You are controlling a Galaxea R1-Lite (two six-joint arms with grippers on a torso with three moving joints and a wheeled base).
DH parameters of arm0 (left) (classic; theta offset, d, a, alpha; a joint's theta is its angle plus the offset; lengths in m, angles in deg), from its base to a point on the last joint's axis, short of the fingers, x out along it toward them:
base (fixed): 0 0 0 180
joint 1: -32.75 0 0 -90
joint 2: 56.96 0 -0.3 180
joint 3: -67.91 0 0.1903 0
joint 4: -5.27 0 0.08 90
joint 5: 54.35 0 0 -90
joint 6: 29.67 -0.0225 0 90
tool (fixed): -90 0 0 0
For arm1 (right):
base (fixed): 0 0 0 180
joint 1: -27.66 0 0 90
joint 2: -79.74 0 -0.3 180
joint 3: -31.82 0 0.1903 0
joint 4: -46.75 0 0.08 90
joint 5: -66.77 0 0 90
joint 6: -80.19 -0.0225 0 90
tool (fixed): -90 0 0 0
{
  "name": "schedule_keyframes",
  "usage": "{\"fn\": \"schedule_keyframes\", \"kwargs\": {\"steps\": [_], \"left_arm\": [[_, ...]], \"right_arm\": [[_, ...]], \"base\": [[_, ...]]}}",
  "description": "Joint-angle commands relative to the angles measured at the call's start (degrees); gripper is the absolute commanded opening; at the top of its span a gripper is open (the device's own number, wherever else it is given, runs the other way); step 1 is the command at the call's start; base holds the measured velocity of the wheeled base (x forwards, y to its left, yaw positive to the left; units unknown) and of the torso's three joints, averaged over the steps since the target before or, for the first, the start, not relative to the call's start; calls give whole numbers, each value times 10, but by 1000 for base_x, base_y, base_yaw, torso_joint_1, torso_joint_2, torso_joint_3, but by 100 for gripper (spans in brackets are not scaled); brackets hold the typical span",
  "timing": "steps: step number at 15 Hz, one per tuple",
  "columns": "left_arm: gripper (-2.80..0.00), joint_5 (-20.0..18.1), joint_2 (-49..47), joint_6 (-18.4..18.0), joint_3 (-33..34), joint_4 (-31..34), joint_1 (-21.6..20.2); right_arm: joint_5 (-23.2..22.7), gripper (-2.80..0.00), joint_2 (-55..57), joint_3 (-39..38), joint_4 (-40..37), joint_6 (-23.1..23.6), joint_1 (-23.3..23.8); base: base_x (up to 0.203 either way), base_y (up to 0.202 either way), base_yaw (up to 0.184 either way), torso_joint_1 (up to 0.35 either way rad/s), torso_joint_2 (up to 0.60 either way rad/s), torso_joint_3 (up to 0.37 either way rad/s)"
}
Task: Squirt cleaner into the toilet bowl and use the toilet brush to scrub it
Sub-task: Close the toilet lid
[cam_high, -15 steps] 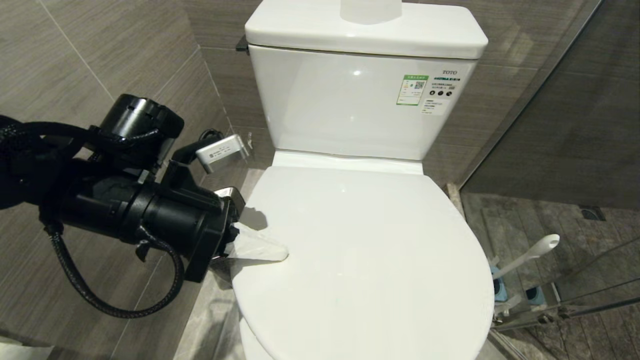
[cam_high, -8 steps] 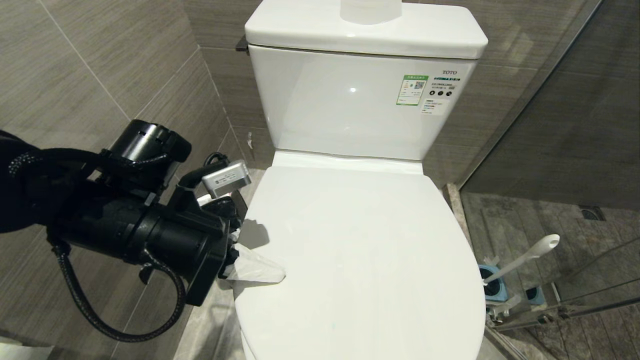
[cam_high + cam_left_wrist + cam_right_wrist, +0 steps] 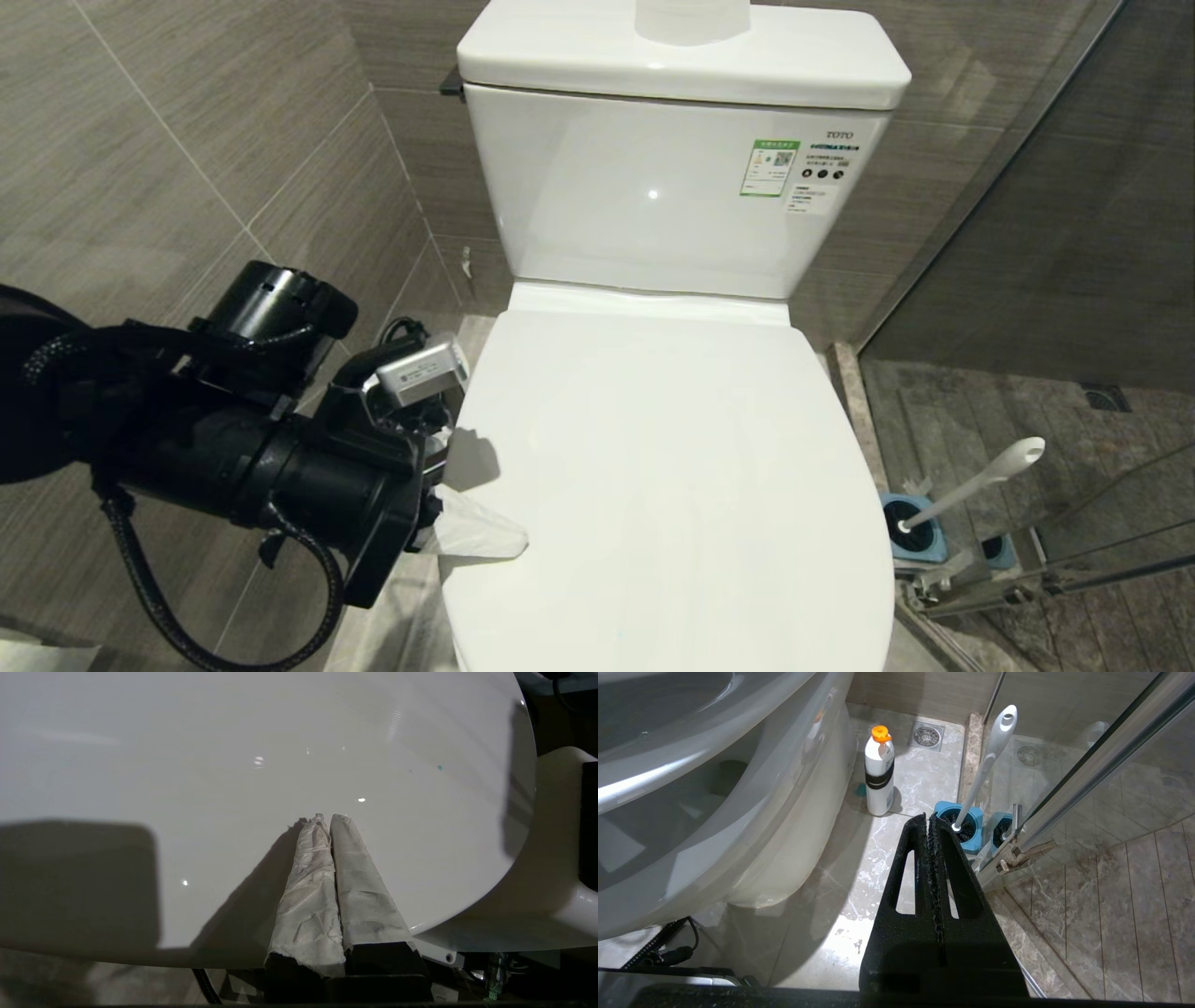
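Observation:
The toilet bowl is covered by its white lid (image 3: 672,485), which lies nearly flat; only the bowl's outer wall (image 3: 784,826) shows. My left gripper (image 3: 518,546) is shut with nothing in it, its tape-wrapped fingertips (image 3: 343,826) lying on top of the lid near its left edge. Tiny teal spots of cleaner (image 3: 439,767) dot the lid. The toilet brush (image 3: 980,481) stands in its blue holder (image 3: 915,541) on the floor to the right, white handle leaning. My right gripper (image 3: 928,817) hangs shut and empty above the floor, short of the brush (image 3: 987,760).
A white bottle with an orange cap (image 3: 879,777) stands on the floor beside the bowl's base. The cistern (image 3: 672,187) rises behind the lid. A glass shower door with a metal frame (image 3: 1087,765) stands close to the right of the holder. Tiled wall on the left.
The lid has sunk lower, and my left gripper has moved down with it, staying on its left edge. The brush holder has come further into view past the lid's right edge.

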Motion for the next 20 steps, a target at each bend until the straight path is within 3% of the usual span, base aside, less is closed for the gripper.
{"fn": "schedule_keyframes", "kwargs": {"steps": [1, 4, 5, 8, 9, 12, 20], "left_arm": [[-280, -10, 20, 1, -34, -3, -18], [-280, -11, 35, 32, -110, -22, -55], [-280, -11, 36, 64, -141, -22, -62], [-280, -7, 51, 222, -220, -17, -81], [-280, 0, 63, 247, -232, -16, -94], [-280, 54, 93, 255, -240, -16, -115], [-280, 160, 126, 254, -239, 31, -111]], "right_arm": [[0, -280, 0, 0, 0, 0, 0], [0, -280, 0, 0, 0, 0, 0], [0, -280, 0, 0, 0, 0, 0], [0, -280, 0, 0, 0, 0, 0], [0, -280, 0, 0, 0, 0, 0], [0, -280, 0, 0, 0, 0, 0], [0, -280, 0, -1, 0, 0, 0]], "base": [[0, 0, 0, 0, 0, 0], [0, 0, 0, 0, 0, 0], [0, 0, 0, 0, 0, 0], [0, 0, 0, 0, 0, 0], [0, 0, 0, 0, 0, 0], [0, 0, 0, 0, 0, 0], [0, 0, 0, 0, 0, 0]]}}
